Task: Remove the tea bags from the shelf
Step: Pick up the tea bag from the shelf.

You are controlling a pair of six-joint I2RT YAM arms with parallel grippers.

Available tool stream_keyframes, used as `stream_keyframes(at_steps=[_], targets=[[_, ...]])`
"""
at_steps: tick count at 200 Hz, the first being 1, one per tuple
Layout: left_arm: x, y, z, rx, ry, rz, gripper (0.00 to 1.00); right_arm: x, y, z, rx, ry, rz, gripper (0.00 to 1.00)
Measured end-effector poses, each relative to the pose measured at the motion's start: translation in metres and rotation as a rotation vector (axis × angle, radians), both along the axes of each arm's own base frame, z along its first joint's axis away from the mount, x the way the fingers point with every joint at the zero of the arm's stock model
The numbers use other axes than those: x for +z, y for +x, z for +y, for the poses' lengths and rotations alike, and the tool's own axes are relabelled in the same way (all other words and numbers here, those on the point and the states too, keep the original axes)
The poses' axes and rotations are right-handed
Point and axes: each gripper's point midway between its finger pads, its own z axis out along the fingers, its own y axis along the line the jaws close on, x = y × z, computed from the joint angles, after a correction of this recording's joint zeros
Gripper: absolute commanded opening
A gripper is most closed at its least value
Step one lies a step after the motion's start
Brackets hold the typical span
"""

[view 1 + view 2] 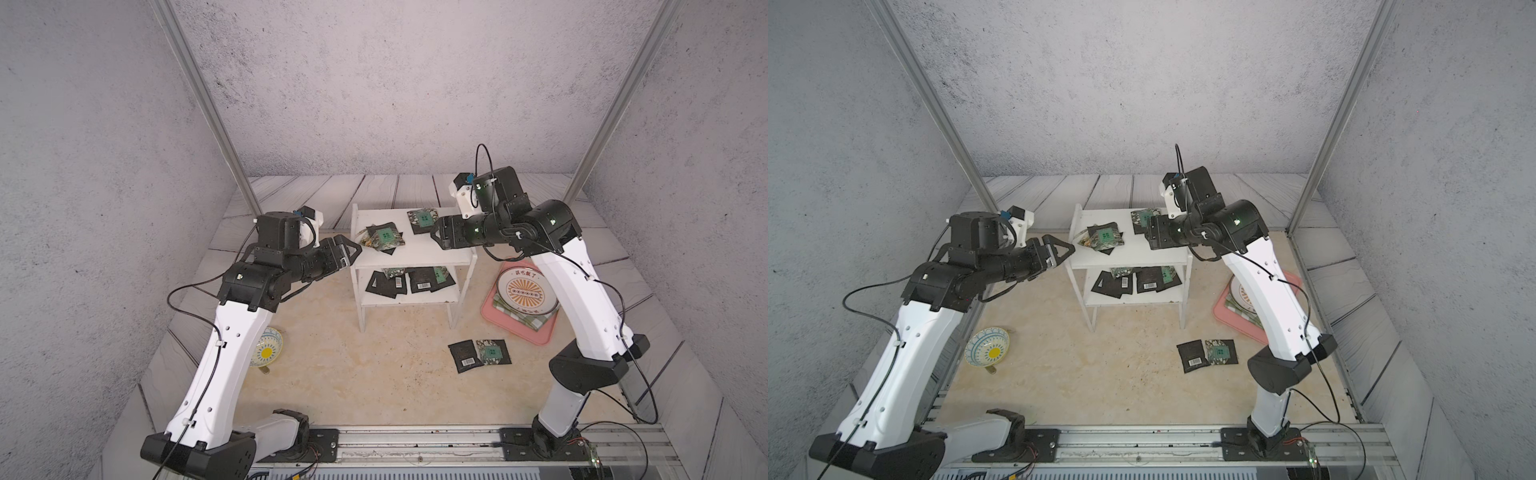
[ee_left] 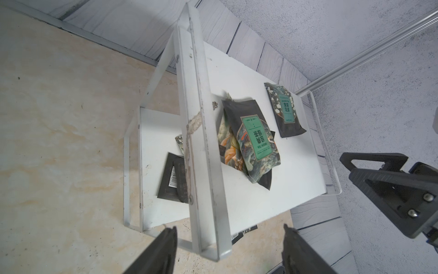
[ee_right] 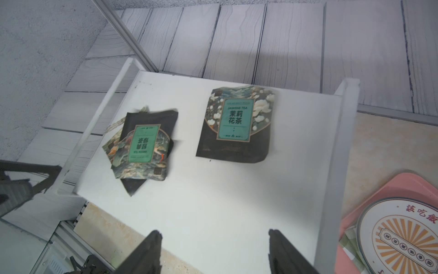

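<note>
lower tea bags [image 1: 424, 283], part-hidden — under shelf [image 1: 419, 251] top

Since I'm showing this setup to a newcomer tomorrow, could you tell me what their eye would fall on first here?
The white shelf in the middle draws the eye, tea bags strewn over both boards. The left end effector and right end effector flank its top board, both open and empty. In front, two more bags lie on the table, on the robot's right.
</note>
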Motion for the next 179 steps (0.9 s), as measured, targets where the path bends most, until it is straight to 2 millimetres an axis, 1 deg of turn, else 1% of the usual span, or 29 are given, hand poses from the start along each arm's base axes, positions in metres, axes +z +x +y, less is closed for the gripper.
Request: stream_keyframes(at_steps=[20,38,83,108,129,146,179], targets=[[-0.006,0.005,-0.001,0.000,0.005,0.018,0.74,-0.007,0.016,-0.002,-0.017,0.004,0.008,0.73],[-0.007,0.006,-0.002,0.000,0.005,0.019,0.74,-0.011,0.031,0.000,-0.022,0.011,0.005,0.73],[-0.006,0.006,-0.002,0.000,0.004,0.014,0.74,-0.012,0.061,0.007,-0.020,0.057,-0.013,0.72],[-0.009,0.006,-0.002,0.000,0.005,0.020,0.74,-0.019,0.071,0.010,-0.019,0.063,-0.007,0.73],[-0.012,0.006,-0.002,0.000,0.007,0.026,0.74,-0.029,0.078,0.015,-0.015,0.063,0.010,0.72],[-0.014,0.007,-0.002,0.000,0.008,0.032,0.74,-0.031,0.086,0.021,-0.008,0.077,-0.003,0.71],[-0.019,0.007,-0.002,0.000,0.011,0.042,0.74,-0.036,0.092,0.027,-0.001,0.076,-0.004,0.71]])
